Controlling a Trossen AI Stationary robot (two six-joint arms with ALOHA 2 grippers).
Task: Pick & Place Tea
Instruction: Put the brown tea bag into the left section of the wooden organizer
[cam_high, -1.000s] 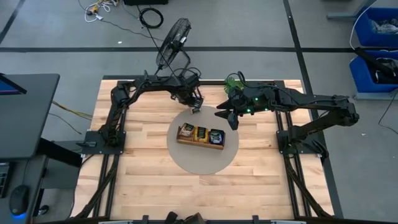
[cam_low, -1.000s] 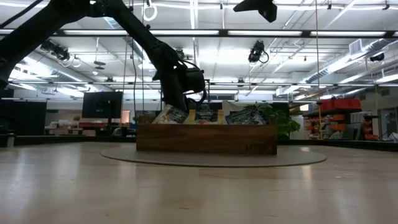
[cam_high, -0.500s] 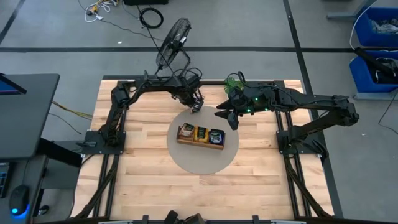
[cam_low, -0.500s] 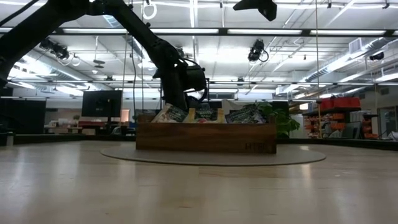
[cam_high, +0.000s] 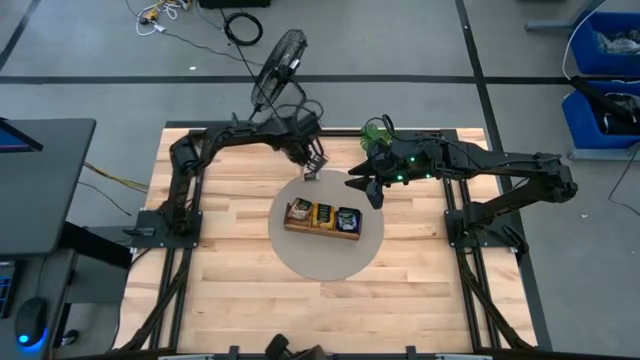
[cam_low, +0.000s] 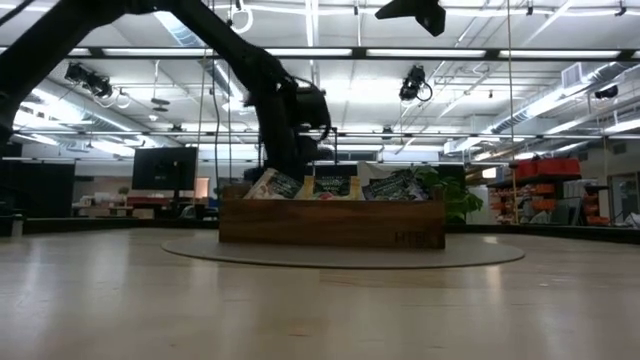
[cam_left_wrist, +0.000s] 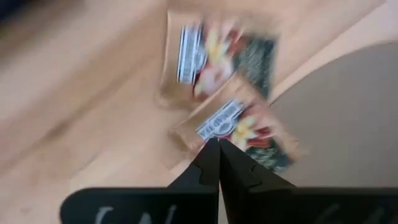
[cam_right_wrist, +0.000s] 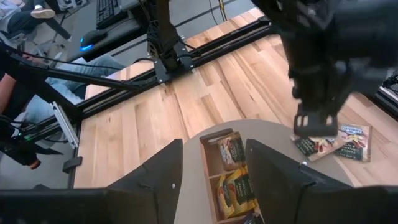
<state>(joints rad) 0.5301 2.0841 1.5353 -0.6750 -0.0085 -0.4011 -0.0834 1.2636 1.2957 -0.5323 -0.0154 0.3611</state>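
My left hand (cam_right_wrist: 309, 124), fingers pressed together, is at a tea packet (cam_left_wrist: 239, 127) near the frame's centre, while my right hand (cam_right_wrist: 211, 180) hangs spread open above the tray (cam_right_wrist: 214, 163).

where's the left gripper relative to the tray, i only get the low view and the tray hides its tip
observer: The left gripper is past the tray, at the far edge of the round mat, not over the tray.
operator: anything under it
observer: Two tea packets lie flat there, one across the mat's edge, the other on bare wood.
operator: is it closed
observer: The left wrist view shows its fingers pressed together at the nearer packet's edge; whether they pinch it, I cannot tell.
operator: and the right arm
observer: The right gripper hangs open above the mat, beside the tray's far right corner.
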